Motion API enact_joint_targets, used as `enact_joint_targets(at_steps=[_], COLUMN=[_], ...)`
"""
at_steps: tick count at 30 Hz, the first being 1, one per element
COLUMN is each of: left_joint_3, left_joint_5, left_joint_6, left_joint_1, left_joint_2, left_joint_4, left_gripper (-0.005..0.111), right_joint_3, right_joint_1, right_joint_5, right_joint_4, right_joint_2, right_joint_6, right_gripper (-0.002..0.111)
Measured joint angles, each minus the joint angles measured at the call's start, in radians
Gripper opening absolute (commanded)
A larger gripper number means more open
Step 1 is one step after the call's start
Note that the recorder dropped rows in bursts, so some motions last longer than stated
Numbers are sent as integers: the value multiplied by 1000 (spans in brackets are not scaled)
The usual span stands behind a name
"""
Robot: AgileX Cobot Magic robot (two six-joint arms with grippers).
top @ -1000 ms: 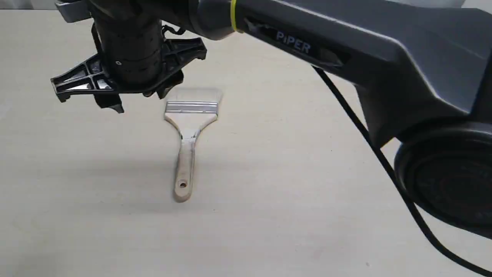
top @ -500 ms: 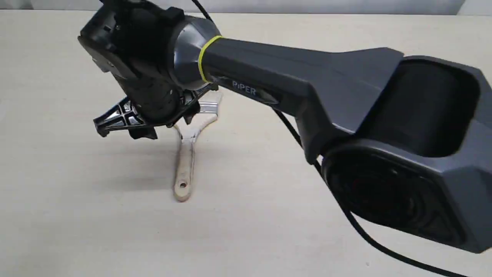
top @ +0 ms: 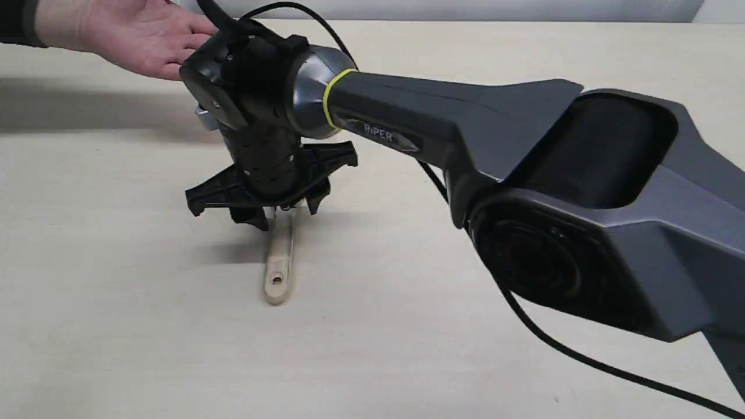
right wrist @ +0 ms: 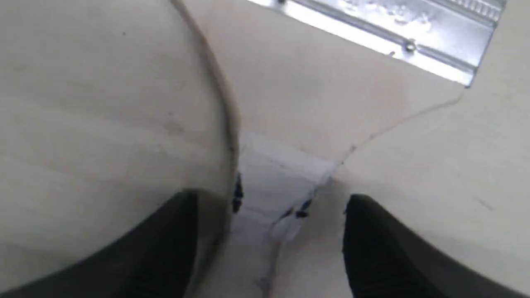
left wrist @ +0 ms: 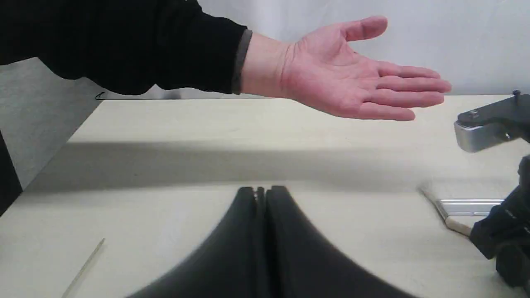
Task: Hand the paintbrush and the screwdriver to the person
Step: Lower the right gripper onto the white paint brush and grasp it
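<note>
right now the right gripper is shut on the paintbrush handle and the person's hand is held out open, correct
No. The right gripper is open, a finger on each side of the paintbrush handle, as the right wrist view shows. The person's hand is held out open.

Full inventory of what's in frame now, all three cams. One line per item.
paintbrush: one, light wood handle with silver band, flat on the table under the right gripper
thin pale sliver: one, on the table near the left gripper; cannot identify
table: one, pale beige, under everything
wall: one, pale grey, behind the table
person's hand: one, bare with dark sleeve, palm open, held above the table's far side
cable: one, black, hanging from the right arm
right arm: one, dark grey, extends in from the right
right gripper: one, black, jaws open either side of the brush handle
left gripper: one, black, jaws closed, empty
</note>
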Motion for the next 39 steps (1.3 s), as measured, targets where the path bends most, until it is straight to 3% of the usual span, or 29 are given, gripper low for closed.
enact_joint_targets(at_steps=[5, 11, 19, 26, 39], left_joint_3=[0, 0, 0, 0, 0], left_joint_5=[0, 0, 0, 0, 0], left_joint_6=[0, 0, 0, 0, 0], left_joint_1=[0, 0, 0, 0, 0], left_joint_2=[0, 0, 0, 0, 0], left_joint_4=[0, 0, 0, 0, 0], left_gripper=[0, 0, 0, 0, 0], right_joint_3=[7, 1, -3, -3, -1], right_joint_1=[-2, -4, -4, -4, 17], right_joint_5=[2, -2, -4, -6, -6], right_joint_4=[14, 34, 34, 32, -65], right_joint_2=[6, 19, 21, 21, 7], right_joint_6=[0, 2, -47, -133, -175], right_gripper=[52, 35, 32, 5, 4])
